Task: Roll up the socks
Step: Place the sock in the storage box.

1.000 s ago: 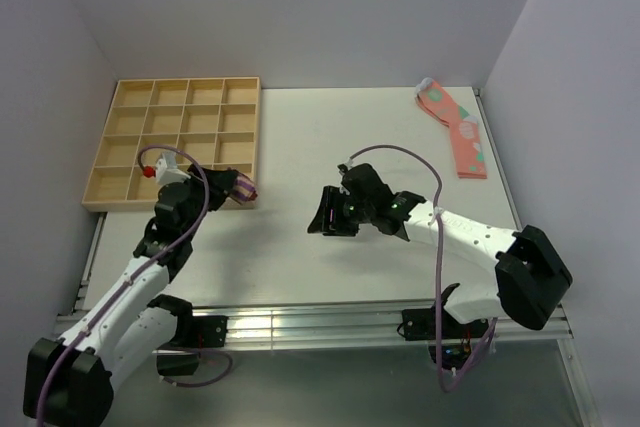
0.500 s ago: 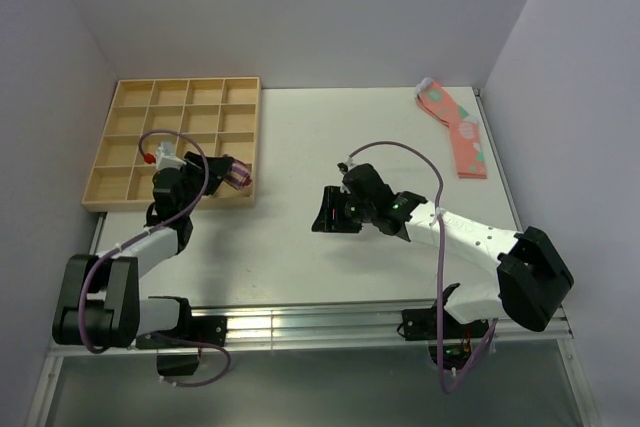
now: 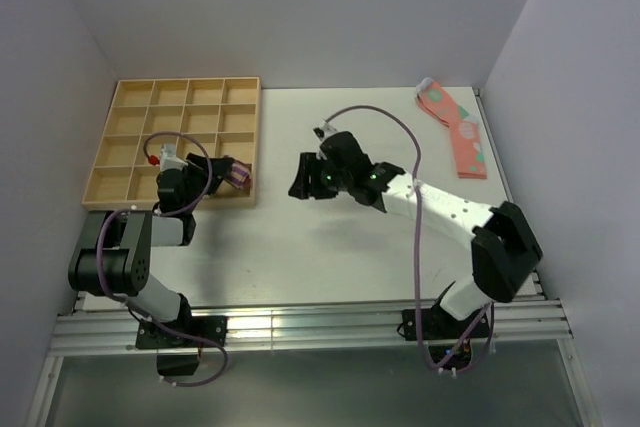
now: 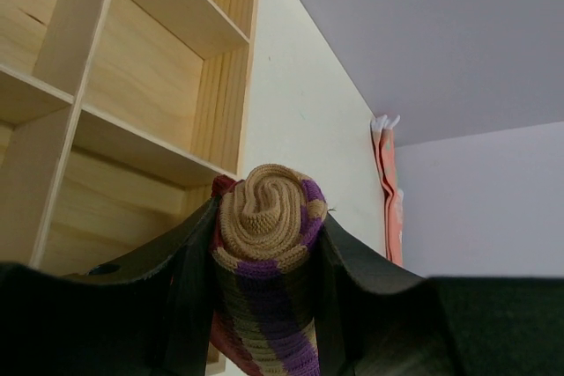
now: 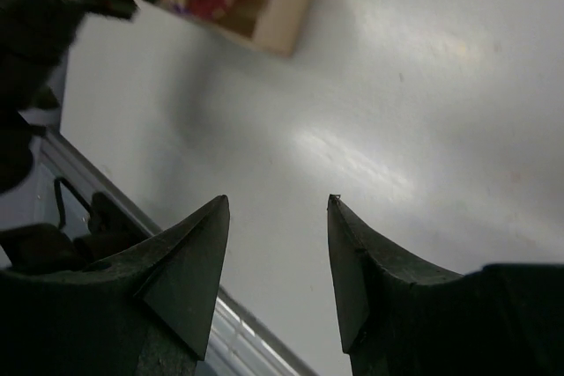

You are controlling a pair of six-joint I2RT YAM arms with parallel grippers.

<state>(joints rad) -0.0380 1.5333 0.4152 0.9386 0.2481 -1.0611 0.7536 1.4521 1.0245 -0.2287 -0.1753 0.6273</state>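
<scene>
From above, the left gripper [image 3: 228, 173] is clamped on the rolled sock [image 3: 240, 177] at the near-right corner compartment of the tray [image 3: 185, 81]; whether the roll touches the wood is hard to tell. The right gripper [image 3: 298, 183] hangs over the table [image 3: 300, 257], just right of the tray, jaws apart. Pink socks [image 3: 455, 127] lie at the far right.

Left wrist: the sock (tan spiral, purple stripes) sits squeezed between both fingers [image 4: 176, 288], with compartments to the left.

Right wrist: the right gripper is spread with nothing in it, above bare table. The sock and a tray corner show at the upper left.
</scene>
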